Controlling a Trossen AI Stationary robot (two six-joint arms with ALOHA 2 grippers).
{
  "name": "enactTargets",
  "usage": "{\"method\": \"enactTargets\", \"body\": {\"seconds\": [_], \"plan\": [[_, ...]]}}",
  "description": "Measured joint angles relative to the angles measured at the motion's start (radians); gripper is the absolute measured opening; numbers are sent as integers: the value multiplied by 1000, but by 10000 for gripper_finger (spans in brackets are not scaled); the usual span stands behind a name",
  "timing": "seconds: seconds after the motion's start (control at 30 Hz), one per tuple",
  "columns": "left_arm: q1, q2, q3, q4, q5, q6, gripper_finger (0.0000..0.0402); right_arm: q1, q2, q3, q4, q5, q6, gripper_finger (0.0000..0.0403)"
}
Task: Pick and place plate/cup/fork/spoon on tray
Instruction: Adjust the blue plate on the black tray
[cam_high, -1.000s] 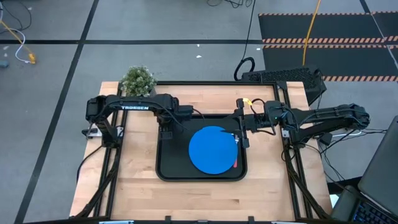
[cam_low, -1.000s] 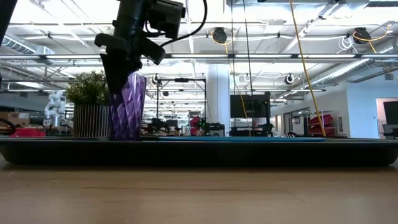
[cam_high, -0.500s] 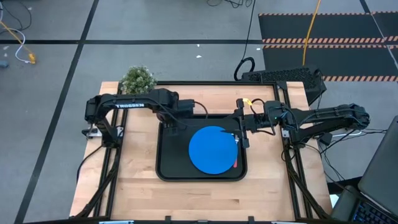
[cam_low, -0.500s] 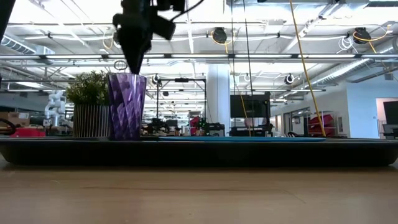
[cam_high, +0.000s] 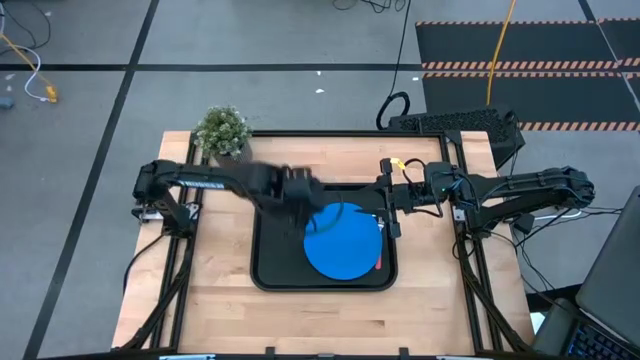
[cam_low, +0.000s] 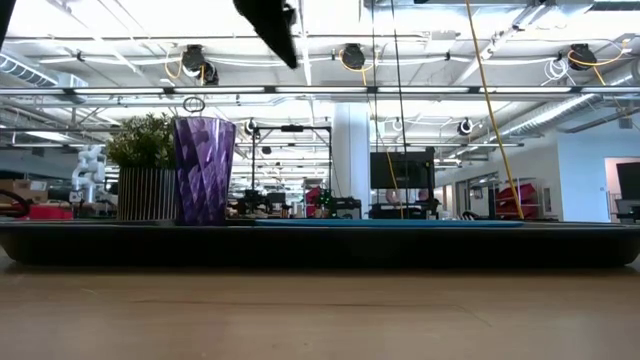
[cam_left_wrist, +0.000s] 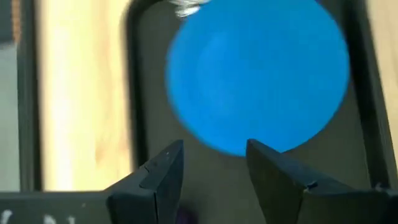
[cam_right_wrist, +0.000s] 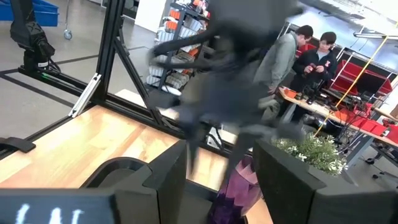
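Note:
The blue plate (cam_high: 342, 240) lies flat on the black tray (cam_high: 268, 262). The purple cup (cam_low: 203, 170) stands upright on the tray's left part and also shows in the right wrist view (cam_right_wrist: 239, 186). A red-pink handle (cam_high: 378, 262), the fork's, lies on the tray to the right of the plate. I cannot make out the spoon. My left gripper (cam_left_wrist: 214, 146) is open and empty, high over the tray between cup and plate (cam_high: 300, 195). My right gripper (cam_right_wrist: 221, 149) is open and empty at the tray's right rim (cam_high: 386, 212).
A potted green plant (cam_high: 222, 130) stands at the table's far left corner. Bare wood lies in front of the tray (cam_high: 320, 320) and on both sides. Two people (cam_right_wrist: 305, 53) stand in the room beyond the table.
My left gripper has risen off the cup, which it stood around a second ago, and has swung up and toward the table's right, over the tray toward the plate. The cup stays upright where it was.

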Motion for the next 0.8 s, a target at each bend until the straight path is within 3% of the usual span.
{"method": "enactTargets", "body": {"seconds": [0.2,0.33,0.5,0.8], "plan": [[-33,17,-206,182,-15,35,177,0,0,0,1,0,0,176],[-11,18,-367,391,-44,8,177,0,0,0,5,0,0,176],[-5,17,-489,655,29,-3,177,0,0,0,10,0,0,176],[-24,17,-594,756,32,-93,177,0,0,0,-2,0,6,176]]}}
